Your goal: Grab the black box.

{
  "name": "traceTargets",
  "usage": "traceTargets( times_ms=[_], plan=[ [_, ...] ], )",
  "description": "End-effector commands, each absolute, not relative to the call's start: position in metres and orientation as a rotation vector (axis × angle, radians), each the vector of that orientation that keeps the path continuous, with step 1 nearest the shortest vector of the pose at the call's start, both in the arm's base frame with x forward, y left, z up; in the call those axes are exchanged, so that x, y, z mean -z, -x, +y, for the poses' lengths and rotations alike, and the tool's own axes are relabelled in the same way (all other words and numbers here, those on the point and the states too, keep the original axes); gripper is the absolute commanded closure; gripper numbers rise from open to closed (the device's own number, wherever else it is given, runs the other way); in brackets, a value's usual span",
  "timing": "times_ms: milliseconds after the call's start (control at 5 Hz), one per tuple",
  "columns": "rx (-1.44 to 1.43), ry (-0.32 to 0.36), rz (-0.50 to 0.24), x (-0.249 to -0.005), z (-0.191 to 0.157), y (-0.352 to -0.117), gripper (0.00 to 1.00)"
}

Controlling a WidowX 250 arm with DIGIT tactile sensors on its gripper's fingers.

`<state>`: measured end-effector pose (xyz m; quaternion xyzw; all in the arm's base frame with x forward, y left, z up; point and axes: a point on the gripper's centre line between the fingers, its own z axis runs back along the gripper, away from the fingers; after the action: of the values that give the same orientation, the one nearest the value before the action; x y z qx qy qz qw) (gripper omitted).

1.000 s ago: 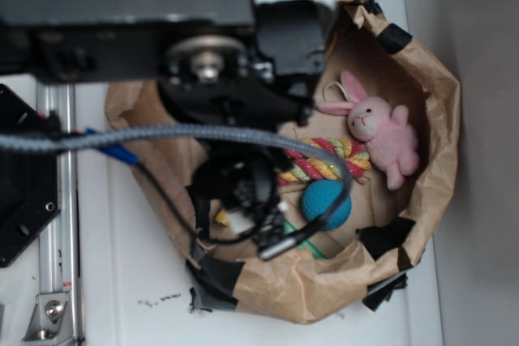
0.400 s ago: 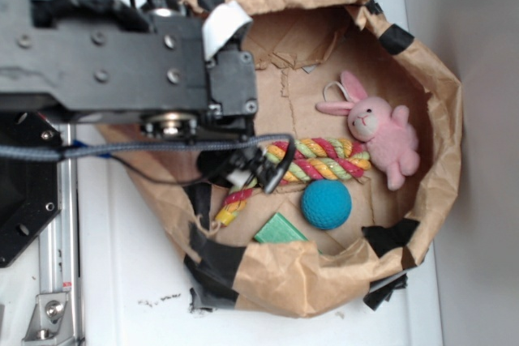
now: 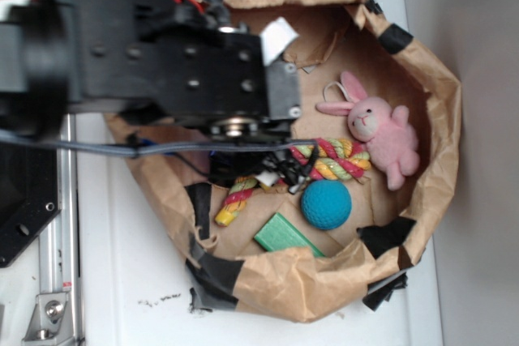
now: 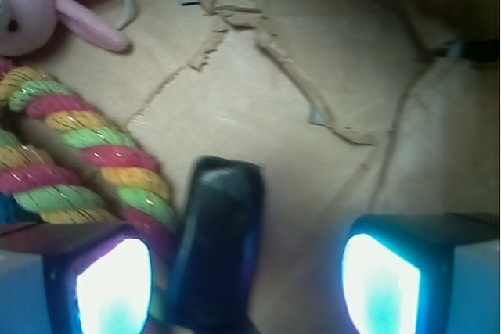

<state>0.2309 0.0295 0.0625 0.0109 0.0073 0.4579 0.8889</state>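
Note:
The black box (image 4: 215, 248) is a glossy dark block lying on the brown paper floor, its long side pointing away from me, right beside the striped rope (image 4: 86, 154). In the wrist view my gripper (image 4: 246, 287) is open, with the box between the lit fingers and much closer to the left finger (image 4: 113, 287) than to the right one (image 4: 383, 283). In the exterior view the arm covers the box, and the gripper (image 3: 280, 172) sits low over the rope's left half (image 3: 332, 160).
The brown paper bag rim (image 3: 438, 119) with black tape patches rings the area. Inside are a blue ball (image 3: 326, 203), a flat green block (image 3: 284, 235) and a pink bunny (image 3: 381, 131), which also shows in the wrist view (image 4: 31, 5).
The arm has shifted right across the bag, and the gripper has moved from near the ball and green block to the rope. The toys have not moved.

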Motion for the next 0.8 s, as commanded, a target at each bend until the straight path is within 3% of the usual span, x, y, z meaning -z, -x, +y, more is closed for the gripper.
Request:
traceTargets(
  times_ms=[0,200,400,600],
  plan=[
    [-0.89,-0.026,0.116,-0.021,0.018,-0.218,0.79],
    [-0.812,-0.01,0.097,-0.037,0.024,-0.218,1.0],
    [-0.576,-0.021,-0.144,-0.086,0.052,-0.231,1.0],
    [-0.329,-0.042,-0.302,-0.14,0.072,-0.23,1.0]
  ],
)
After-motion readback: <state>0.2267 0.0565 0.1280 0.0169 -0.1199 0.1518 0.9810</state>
